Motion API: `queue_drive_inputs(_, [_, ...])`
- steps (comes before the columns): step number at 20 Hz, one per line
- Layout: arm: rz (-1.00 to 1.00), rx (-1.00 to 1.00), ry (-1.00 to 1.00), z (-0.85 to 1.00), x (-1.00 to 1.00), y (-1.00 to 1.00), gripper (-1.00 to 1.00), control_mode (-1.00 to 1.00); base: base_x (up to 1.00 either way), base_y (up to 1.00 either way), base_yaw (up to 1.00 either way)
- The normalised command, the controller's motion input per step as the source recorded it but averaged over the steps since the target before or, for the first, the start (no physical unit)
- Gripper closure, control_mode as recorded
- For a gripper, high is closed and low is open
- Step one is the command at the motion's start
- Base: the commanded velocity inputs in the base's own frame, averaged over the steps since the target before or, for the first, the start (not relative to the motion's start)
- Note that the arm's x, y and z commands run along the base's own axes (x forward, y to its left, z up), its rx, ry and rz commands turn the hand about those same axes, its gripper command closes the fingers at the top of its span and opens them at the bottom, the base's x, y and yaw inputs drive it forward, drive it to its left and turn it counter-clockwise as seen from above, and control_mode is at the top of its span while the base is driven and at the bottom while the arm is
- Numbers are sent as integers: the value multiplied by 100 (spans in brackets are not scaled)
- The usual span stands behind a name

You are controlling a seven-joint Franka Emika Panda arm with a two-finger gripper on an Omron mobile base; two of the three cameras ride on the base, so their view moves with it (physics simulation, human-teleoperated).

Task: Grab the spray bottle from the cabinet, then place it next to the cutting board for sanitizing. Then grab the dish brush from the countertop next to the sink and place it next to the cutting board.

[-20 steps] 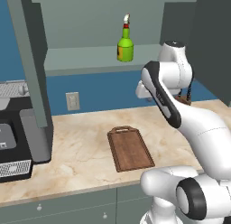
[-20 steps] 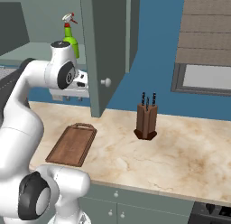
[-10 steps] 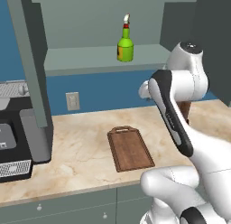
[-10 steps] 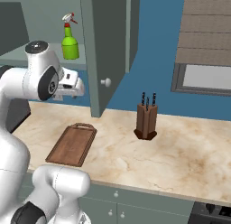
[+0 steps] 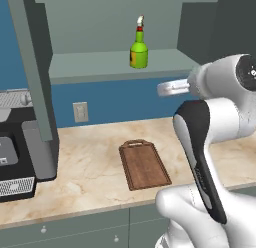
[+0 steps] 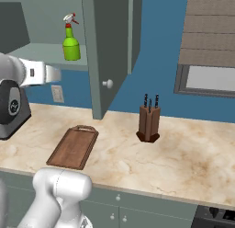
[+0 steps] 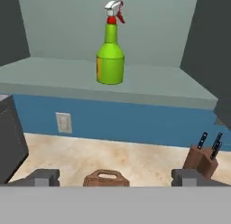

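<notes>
Holding nothing, the gripper (image 7: 115, 177) has its fingertips (image 7: 43, 177) spread wide, low in the hand view and well short of the spray bottle (image 7: 110, 47). Judged best: raise and advance level, centring the jaws on the bottle's broad lower body before closing. Bottle stands upright on the cabinet (image 7: 149, 90) shelf, green, yellow label, white-and-red nozzle; cutting board (image 5: 145, 164) lies on the countertop (image 5: 95, 164) below.

The spray bottle (image 7: 110, 53) stands alone on the cabinet (image 7: 54, 78) shelf at the pincer's (image 7: 115, 177) 12 o'clock, open shelf on both sides; dark cabinet doors flank at 9 and 3.
</notes>
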Motion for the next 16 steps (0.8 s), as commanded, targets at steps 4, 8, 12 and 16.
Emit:
queue_drive_inputs(4, [0, 3, -64, 87, -43, 3, -100, -100, 0, 0, 0])
queue_drive_inputs(8, [1, 8, -52, 51, -24, 12, -100, -100, 0, 0, 0])
queue_drive_inputs(12, [0, 8, -27, 21, 3, 19, -100, -100, 0, 0, 0])
queue_drive_inputs(16, [0, 2, -13, 18, 9, 2, -100, -100, 0, 0, 0])
